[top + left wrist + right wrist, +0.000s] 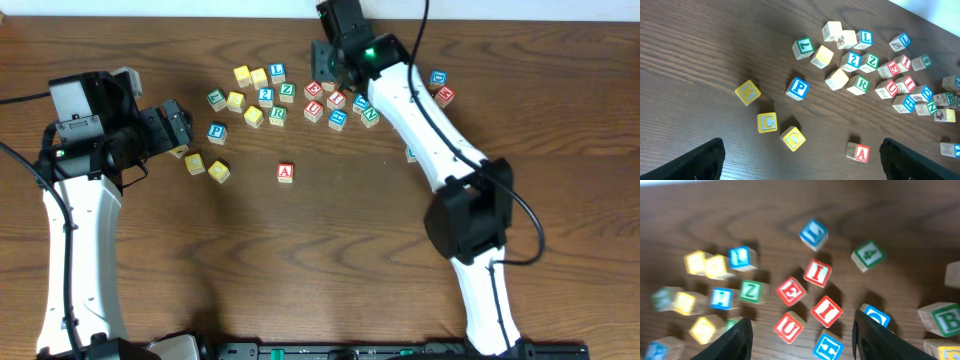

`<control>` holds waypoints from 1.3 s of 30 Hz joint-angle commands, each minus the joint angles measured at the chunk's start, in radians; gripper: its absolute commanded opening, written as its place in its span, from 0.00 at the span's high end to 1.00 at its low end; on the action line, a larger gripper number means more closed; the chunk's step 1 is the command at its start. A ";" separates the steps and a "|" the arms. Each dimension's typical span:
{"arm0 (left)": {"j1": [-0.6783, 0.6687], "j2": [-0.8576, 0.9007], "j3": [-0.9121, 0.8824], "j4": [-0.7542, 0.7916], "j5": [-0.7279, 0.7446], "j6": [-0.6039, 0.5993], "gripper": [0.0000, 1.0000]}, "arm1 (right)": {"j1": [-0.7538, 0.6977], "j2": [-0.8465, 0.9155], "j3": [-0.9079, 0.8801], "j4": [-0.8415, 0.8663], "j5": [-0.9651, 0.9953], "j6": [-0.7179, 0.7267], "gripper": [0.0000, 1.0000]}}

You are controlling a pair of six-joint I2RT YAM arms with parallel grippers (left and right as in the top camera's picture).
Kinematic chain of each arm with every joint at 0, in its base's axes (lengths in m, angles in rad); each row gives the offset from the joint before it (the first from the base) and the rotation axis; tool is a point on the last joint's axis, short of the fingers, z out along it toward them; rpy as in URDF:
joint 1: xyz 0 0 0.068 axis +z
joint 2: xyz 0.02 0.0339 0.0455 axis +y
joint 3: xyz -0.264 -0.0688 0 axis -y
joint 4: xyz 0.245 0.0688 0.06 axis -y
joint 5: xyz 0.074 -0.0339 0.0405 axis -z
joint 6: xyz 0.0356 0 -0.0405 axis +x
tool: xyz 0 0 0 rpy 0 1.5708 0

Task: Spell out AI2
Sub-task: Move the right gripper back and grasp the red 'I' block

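The red A cube (285, 172) stands alone on the wooden table in front of the cluster; it also shows in the left wrist view (859, 152). The blue 2 cube (266, 96) sits in the cluster's left part, beside a green Z (853, 60). Two red I cubes (817, 272) (826, 311) lie in the cluster's middle, one visible from above (336, 99). My right gripper (333, 72) (802, 340) is open and empty, hovering over the red cubes. My left gripper (178, 125) (800, 167) is open and empty, left of the cluster.
Several other letter cubes crowd the cluster: a red E (791, 291), a red U (788, 327), a blue H (828, 346), a green R (858, 84) and a blue P (216, 132). Yellow cubes (195, 163) lie near my left gripper. Two cubes (440, 85) sit far right.
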 commanded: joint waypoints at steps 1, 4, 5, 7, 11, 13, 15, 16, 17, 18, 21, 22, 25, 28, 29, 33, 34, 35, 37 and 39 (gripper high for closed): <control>0.002 0.006 0.024 0.002 -0.006 0.013 0.02 | -0.001 0.050 0.006 -0.002 0.000 -0.004 0.41; 0.002 0.006 0.024 -0.001 -0.006 0.013 0.02 | -0.001 0.066 0.003 -0.013 0.027 0.056 0.43; 0.002 0.006 0.024 -0.002 -0.006 0.013 0.03 | -0.001 0.074 0.002 -0.016 0.029 0.086 0.43; 0.002 0.006 0.024 -0.002 -0.006 0.013 0.02 | -0.003 0.088 0.002 -0.016 0.029 0.129 0.43; 0.002 0.006 0.024 -0.002 -0.006 0.013 0.02 | -0.003 0.130 0.002 -0.012 0.029 0.190 0.43; 0.002 0.006 0.024 -0.005 -0.006 0.013 0.02 | -0.003 0.148 0.002 -0.014 0.033 0.209 0.44; 0.002 0.006 0.024 -0.005 -0.006 0.013 0.02 | -0.003 0.164 0.002 -0.018 0.052 0.243 0.45; 0.002 0.006 0.024 -0.005 -0.006 0.013 0.02 | -0.003 0.172 0.002 -0.017 0.059 0.261 0.44; 0.002 0.006 0.024 -0.005 -0.006 0.013 0.03 | -0.004 0.179 0.002 -0.016 0.067 0.277 0.44; 0.002 0.006 0.024 -0.005 -0.006 0.013 0.02 | -0.005 0.188 0.002 -0.013 0.073 0.291 0.44; 0.002 0.006 0.024 -0.005 -0.006 0.013 0.02 | -0.009 0.199 0.002 0.003 0.074 0.295 0.46; 0.002 0.006 0.024 -0.005 -0.006 0.013 0.02 | -0.010 0.201 0.002 0.008 0.074 0.295 0.47; 0.002 0.006 0.024 -0.005 -0.006 0.013 0.02 | -0.014 0.211 0.002 0.018 0.074 0.303 0.50; 0.002 0.006 0.024 -0.006 -0.006 0.013 0.02 | -0.016 0.227 0.002 0.021 0.077 0.310 0.53; 0.002 0.006 0.024 -0.008 -0.006 0.013 0.03 | -0.017 0.229 0.002 0.021 0.077 0.310 0.54; 0.002 0.006 0.024 -0.009 -0.006 0.013 0.03 | -0.023 0.252 0.002 0.021 0.066 0.310 0.58; 0.002 0.006 0.024 -0.009 -0.006 0.013 0.02 | -0.023 0.253 0.002 0.022 0.066 0.310 0.58; 0.002 0.006 0.024 -0.009 -0.006 0.013 0.02 | -0.023 0.256 0.002 0.022 0.066 0.309 0.58; 0.002 0.006 0.024 -0.009 -0.006 0.013 0.02 | -0.023 0.256 0.002 0.022 0.066 0.309 0.60; 0.002 0.006 0.024 -0.009 -0.006 0.013 0.03 | -0.023 0.256 0.002 0.025 0.066 0.309 0.63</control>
